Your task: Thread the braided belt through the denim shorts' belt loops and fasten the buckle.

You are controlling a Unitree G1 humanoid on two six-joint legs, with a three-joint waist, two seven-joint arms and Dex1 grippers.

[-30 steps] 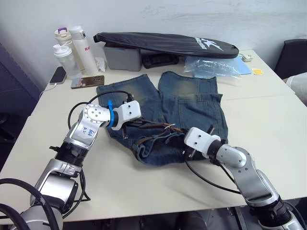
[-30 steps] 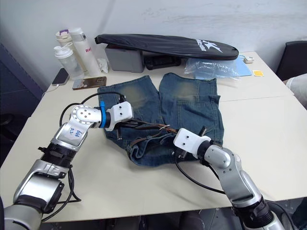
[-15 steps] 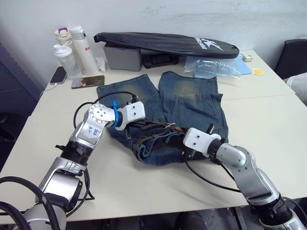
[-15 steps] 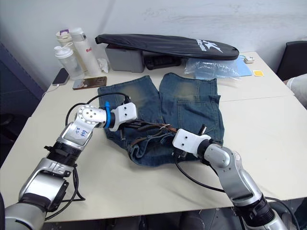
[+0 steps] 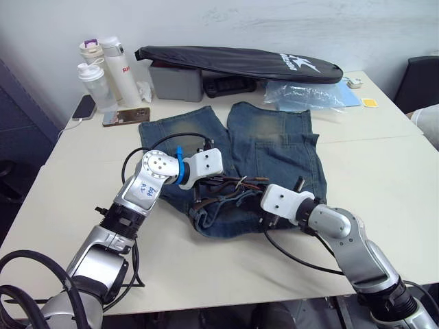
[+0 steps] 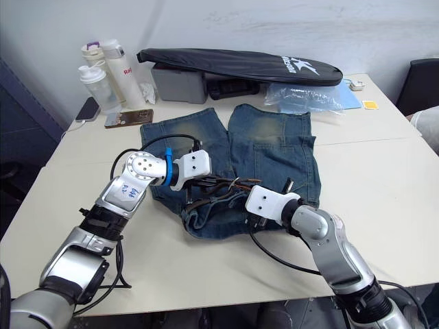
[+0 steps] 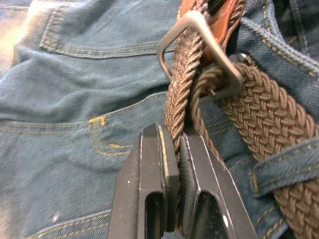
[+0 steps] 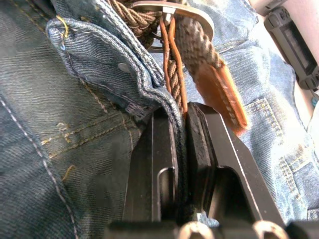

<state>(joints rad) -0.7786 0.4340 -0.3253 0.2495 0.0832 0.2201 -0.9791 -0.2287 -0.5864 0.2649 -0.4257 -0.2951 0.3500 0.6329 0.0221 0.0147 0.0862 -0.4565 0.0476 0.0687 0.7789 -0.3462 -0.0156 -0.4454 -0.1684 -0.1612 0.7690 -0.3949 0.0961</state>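
Left gripper (image 7: 172, 149) pinches the belt (image 7: 259, 114) just below the buckle (image 7: 199, 50) to draw it through, while right gripper (image 8: 180, 124) clamps what looks like the shorts' (image 5: 274, 144) waistband, steadying it.

Left arm comes in from lower left of the frame, elbow bent, wrist turned toward centre; left end effector (image 5: 214, 184) sits mid-frame, fingers (image 7: 158, 174) pinched tight on a strand of the braided belt (image 7: 180, 107). Right arm enters from lower right, forearm angled up-left, low over the desk (image 5: 206, 264). Right end effector (image 5: 263, 203) just right of centre, fingers (image 8: 162, 164) clamped on a folded edge of the denim shorts (image 8: 104, 59). The two end effectors are near each other, not touching.
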